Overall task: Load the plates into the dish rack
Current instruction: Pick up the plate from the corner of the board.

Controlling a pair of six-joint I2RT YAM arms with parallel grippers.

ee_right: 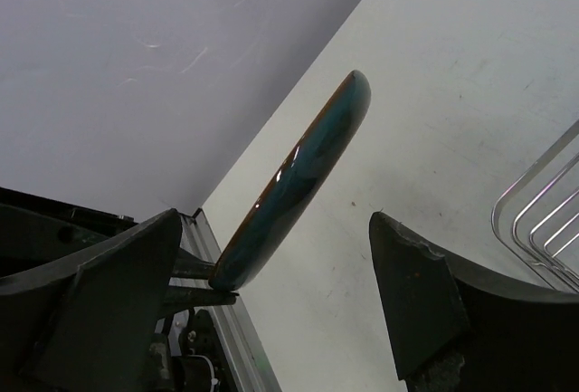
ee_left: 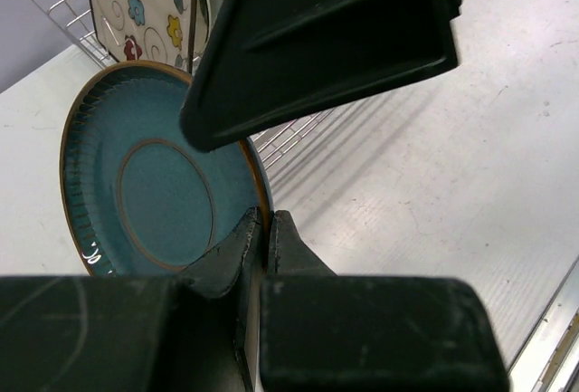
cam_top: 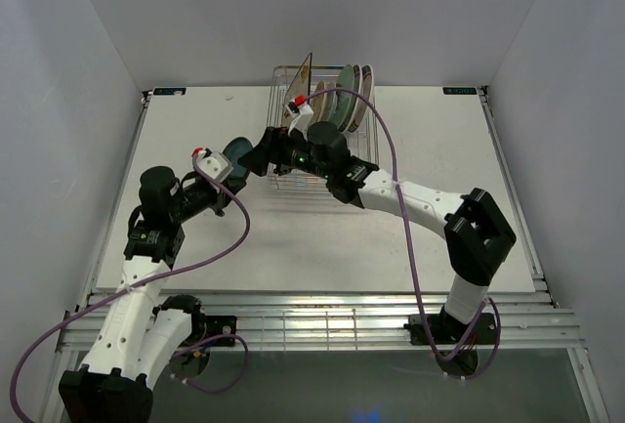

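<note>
Left gripper: clamped on the lower rim of the dark teal plate, held on edge, centre-left in the top view | Right gripper: jaws wide, straddling that plate's edge, no grip | Dish rack: upper centre, several plates standing | Risk: if the left lets go before the right closes, the plate drops onto the table; an off-centre pinch lets it swing.
</note>
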